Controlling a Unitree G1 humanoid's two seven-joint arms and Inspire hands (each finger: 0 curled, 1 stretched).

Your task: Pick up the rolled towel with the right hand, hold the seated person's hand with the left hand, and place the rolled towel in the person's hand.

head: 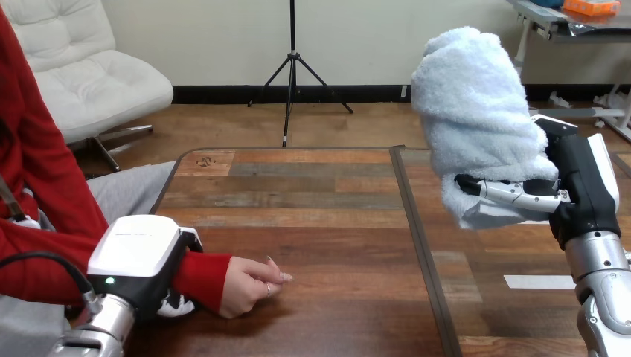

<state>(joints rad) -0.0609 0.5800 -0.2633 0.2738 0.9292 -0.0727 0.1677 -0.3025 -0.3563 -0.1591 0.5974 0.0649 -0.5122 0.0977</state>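
The rolled towel is pale blue and fluffy. It stands upright, lifted well above the table's right half, with my right hand shut on its lower part; one finger lies across its front. At the lower left, the person's hand is held just above the table with its fingers loosely curled, coming out of a red sleeve. My left hand sits over that sleeve at the wrist, and its fingertips curl round beneath it. The towel is far to the right of the person's hand.
The wooden table has a dark seam running front to back between my two hands. A strip of white tape lies on the right half. The person's torso and arm are at the left edge.
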